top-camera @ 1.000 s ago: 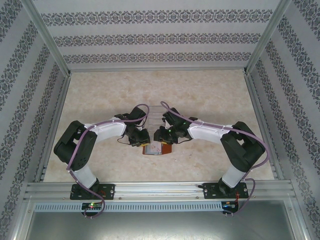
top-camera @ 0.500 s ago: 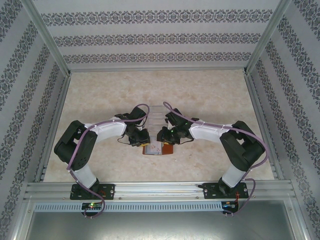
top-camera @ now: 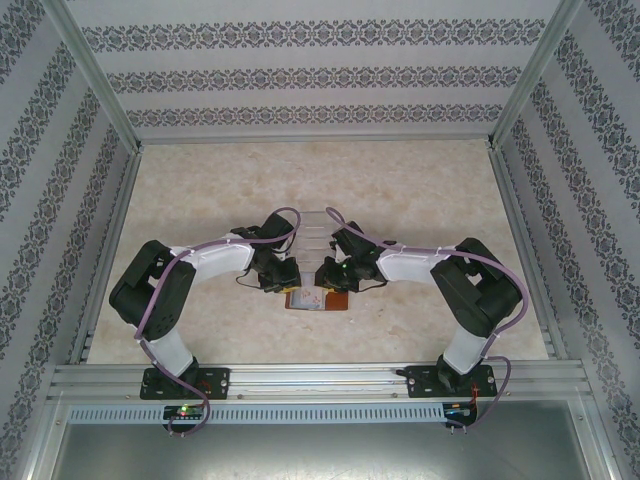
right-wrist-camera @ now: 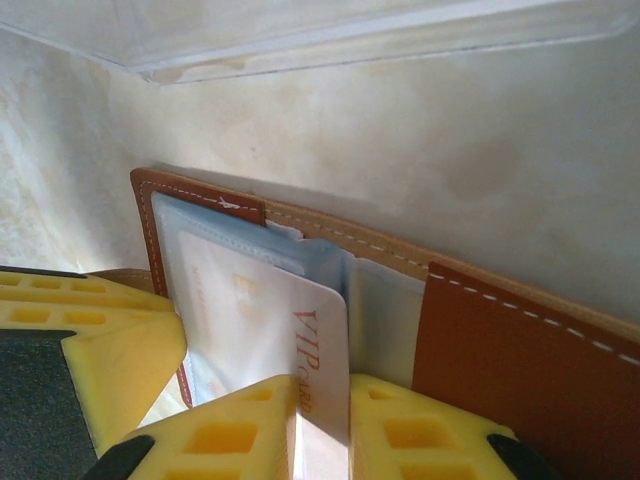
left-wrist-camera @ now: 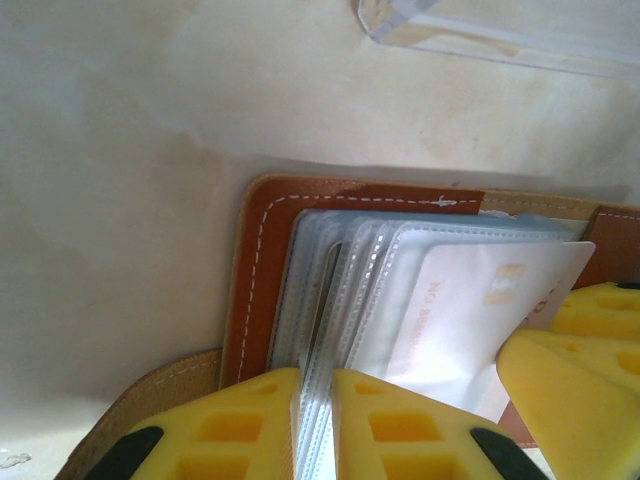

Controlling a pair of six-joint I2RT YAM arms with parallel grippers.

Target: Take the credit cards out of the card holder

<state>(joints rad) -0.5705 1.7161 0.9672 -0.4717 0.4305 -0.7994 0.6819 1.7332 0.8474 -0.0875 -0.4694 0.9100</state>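
L gripper (left-wrist-camera: 315, 400) jaws clamped on clear sleeves (left-wrist-camera: 335, 270) of card holder (top-camera: 333, 300), lying open mid-bench (top-camera: 200, 200) btwn arms, long axis left-right, w/ one credit card (right-wrist-camera: 285, 330) poking out toward R gripper (right-wrist-camera: 322, 400), jaws closing on it.

From above, the reddish-brown leather card holder (top-camera: 338, 299) is partly hidden under both arms. The lower end of the pale plastic credit card (right-wrist-camera: 270, 320) vanishes between the yellow fingers (right-wrist-camera: 230, 435) of the right gripper (right-wrist-camera: 322, 400).

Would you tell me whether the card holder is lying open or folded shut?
Open: the card holder lies spread on the table, clear sleeves fanned out, a pale card showing.
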